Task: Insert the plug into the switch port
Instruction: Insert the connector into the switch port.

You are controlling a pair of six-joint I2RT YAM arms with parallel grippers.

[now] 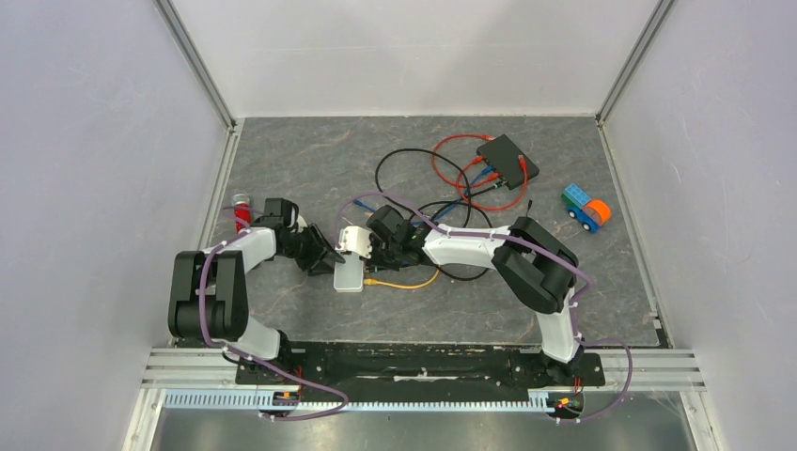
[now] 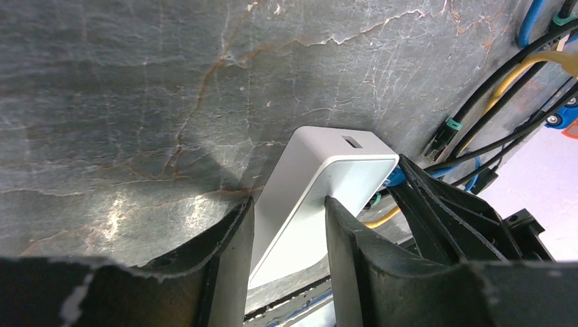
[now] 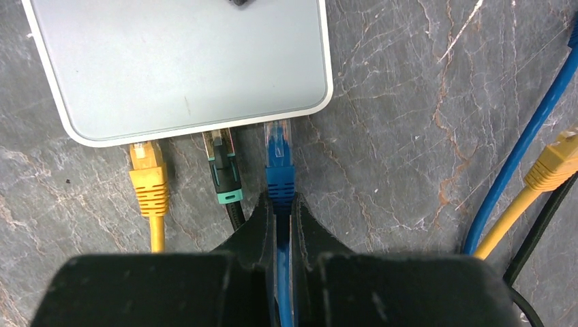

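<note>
Network job, left to right: the left gripper (image 2: 287,204) stands half-wide astride the white switch (image 2: 320,184), one finger beside a long side, the other over the grey top face; whether the pads already press the casing cannot be told. On the switch's near edge, seen from the right wrist, a yellow plug (image 3: 148,180) and a green-booted plug (image 3: 223,178) sit in ports just left of the right gripper (image 3: 281,201); that gripper is pinched tight on the blue cable (image 3: 281,259), right behind the blue plug (image 3: 279,167), which points straight ahead of the fingertips with its clear tip at the switch's edge, apparently at the mouth of a port and not pushed home; off to the right of the fingers lie a loose blue lead (image 3: 525,136) and a spare yellow connector (image 3: 553,163) on the marbled table (image 3: 409,102). The step in hand looks like the insertion itself; the next move likely calls for the left side to brace the switch while the right drives the plug straight forward, level with the port, until it seats. No brand, label or writing can be read anywhere.
</note>
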